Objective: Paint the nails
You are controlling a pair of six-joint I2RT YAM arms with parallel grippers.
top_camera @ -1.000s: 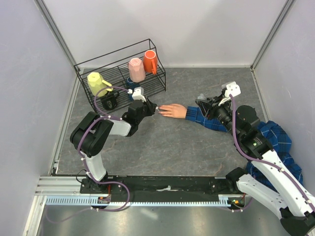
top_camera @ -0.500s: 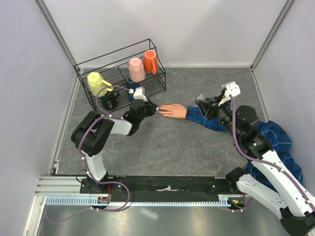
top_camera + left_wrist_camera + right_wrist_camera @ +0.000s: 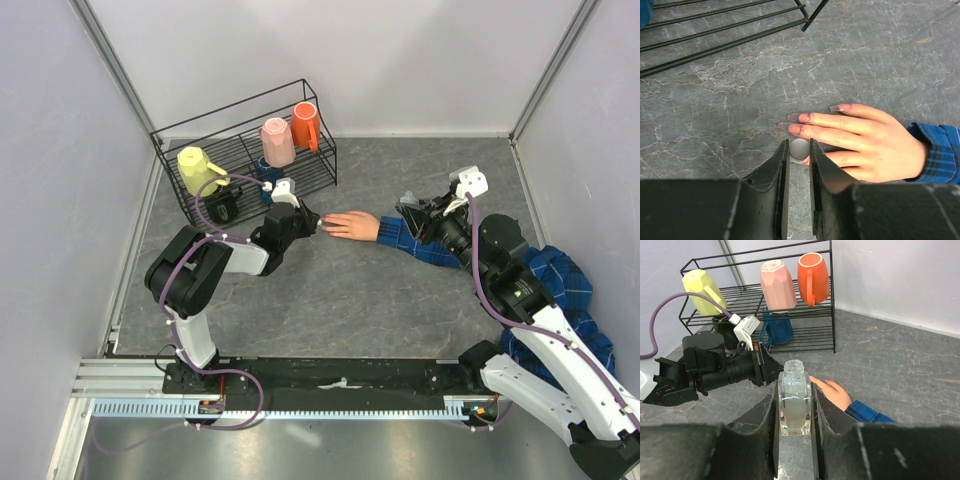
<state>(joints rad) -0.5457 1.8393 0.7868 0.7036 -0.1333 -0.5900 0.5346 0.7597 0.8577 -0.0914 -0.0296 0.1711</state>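
The peach-pink fake hand (image 3: 350, 225) lies flat on the grey table at the end of a blue plaid sleeve (image 3: 405, 237). In the left wrist view its nails (image 3: 792, 117) point left and look smeared dark pink. My left gripper (image 3: 318, 224) is at the fingertips, shut on a small grey round brush cap (image 3: 799, 148) that sits over a lower finger of the hand (image 3: 860, 140). My right gripper (image 3: 415, 214) hovers above the sleeve, shut on a small clear bottle (image 3: 794, 402) with an open neck, held upright.
A black wire rack (image 3: 240, 150) stands at the back left with a yellow cup (image 3: 197, 167), a pink cup (image 3: 277, 142), an orange mug (image 3: 306, 125) and a blue mug (image 3: 776, 327). Walls close in on the left, back and right.
The left arm has shifted very slightly; its gripper stays at the fingertips. The right arm and bottle have not moved.
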